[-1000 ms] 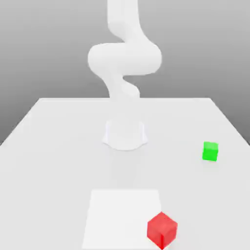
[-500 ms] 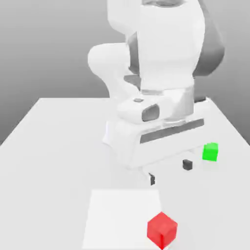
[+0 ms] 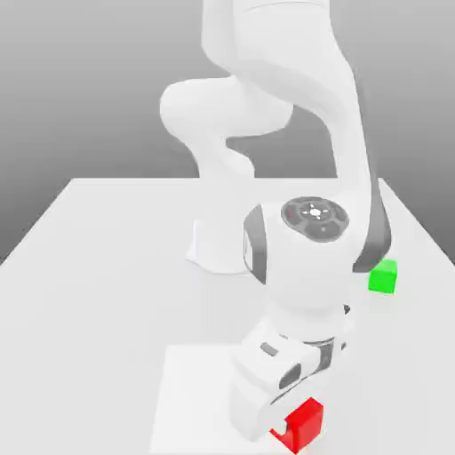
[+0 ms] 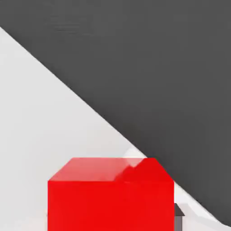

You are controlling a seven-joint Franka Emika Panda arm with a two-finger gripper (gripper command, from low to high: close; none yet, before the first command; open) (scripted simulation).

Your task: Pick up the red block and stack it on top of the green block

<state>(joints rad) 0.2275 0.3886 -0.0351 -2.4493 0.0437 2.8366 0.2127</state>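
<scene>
The red block sits on the table near the front edge, at the exterior view's right. My gripper has come down over it, and the hand covers the block's far-left part. In the hand view the red block lies close up between the jaws, with a dark fingertip pressed against one side, so the gripper is shut on it. The green block stands alone on the table farther back at the exterior view's right, partly behind my arm's wrist.
A white table carries everything. A paler square patch lies beside the red block. The arm's base stands mid-table, and the bent arm hangs over the right half.
The arm has swung forward and down from its raised pose. The hand now sits over the red block and its jaws have gone from wide open to shut on it. Neither block has moved.
</scene>
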